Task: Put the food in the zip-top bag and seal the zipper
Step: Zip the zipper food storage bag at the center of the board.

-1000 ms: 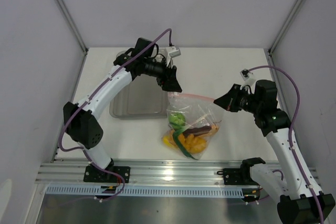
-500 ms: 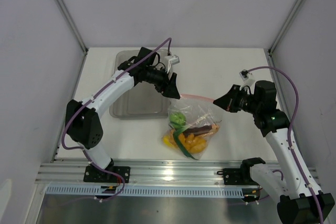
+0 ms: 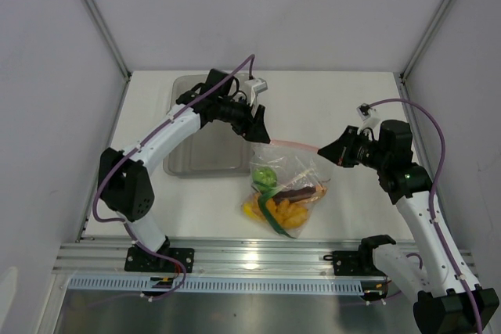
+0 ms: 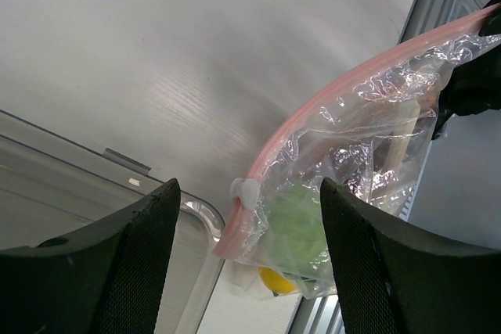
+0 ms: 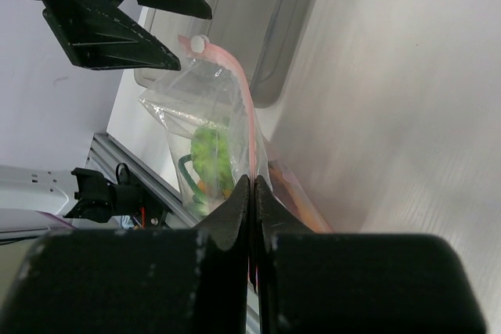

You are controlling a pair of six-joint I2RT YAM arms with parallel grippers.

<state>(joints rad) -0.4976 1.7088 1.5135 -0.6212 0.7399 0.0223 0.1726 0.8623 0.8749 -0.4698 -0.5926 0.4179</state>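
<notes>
The zip-top bag (image 3: pixel 291 171) hangs from its pink-red zipper (image 3: pixel 293 145), its bottom resting on the table. My right gripper (image 3: pixel 321 150) is shut on the zipper's right end; the right wrist view shows its fingers (image 5: pixel 235 217) pinched on the strip (image 5: pixel 241 99). My left gripper (image 3: pixel 264 134) is open just above the zipper's left end. In the left wrist view the white slider (image 4: pixel 244 192) and the bag corner lie between its spread fingers (image 4: pixel 125 263), ungripped. Inside the bag are the green lime (image 3: pixel 264 174), the yellow lemon (image 4: pixel 280 281), the orange cluster (image 3: pixel 291 211), the dark-red slice (image 3: pixel 297 192) and the green stalk (image 3: pixel 275 223).
The rigid clear bin (image 3: pixel 200 150) stands left of the bag, under my left arm; its rim (image 4: pixel 117 163) shows in the left wrist view. A metal rail (image 3: pixel 258 260) runs along the near table edge. Grey walls close the back and sides.
My left wrist has come down and turned. The bag's upper left corner has drawn in to the right. My right arm has held still.
</notes>
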